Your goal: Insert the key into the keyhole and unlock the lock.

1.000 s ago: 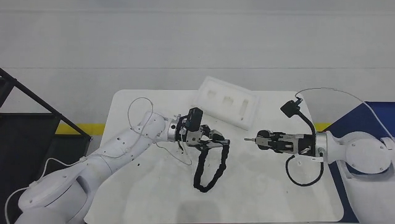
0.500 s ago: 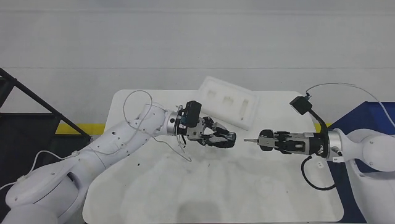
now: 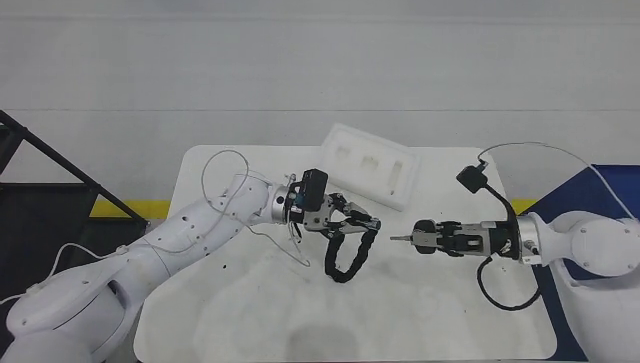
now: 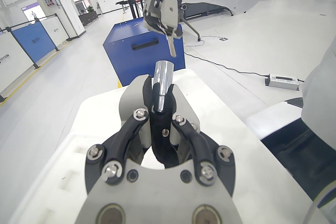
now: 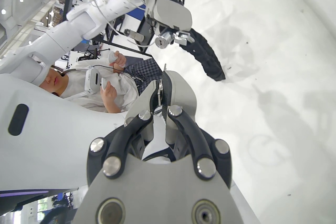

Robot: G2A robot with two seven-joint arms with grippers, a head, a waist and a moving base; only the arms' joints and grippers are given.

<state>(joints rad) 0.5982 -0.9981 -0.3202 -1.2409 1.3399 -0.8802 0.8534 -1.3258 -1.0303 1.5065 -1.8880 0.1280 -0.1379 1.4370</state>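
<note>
My left gripper [image 3: 356,225] is shut on the lock [image 4: 162,83], a chrome cylinder whose black cable loop [image 3: 349,255] hangs toward the white table [image 3: 250,303]. In the right wrist view the lock's keyhole face [image 5: 160,41] points toward my right gripper [image 5: 164,81]. That gripper [image 3: 422,238] is shut on the key [image 3: 402,238], held above the table's middle right. The key's blade [image 4: 172,46] points at the cylinder's end, with a short gap between them. The left wrist view shows the key tip a little off the cylinder's axis.
A white foam tray [image 3: 370,166] with several recesses lies at the table's far edge behind both grippers. A blue cabinet [image 3: 610,188] stands off the table's right side. A thin white wire [image 3: 225,168] loops over the left arm.
The black cable loop has swung back down below the left gripper. The right gripper with the key has shifted toward the lock and slightly nearer the front.
</note>
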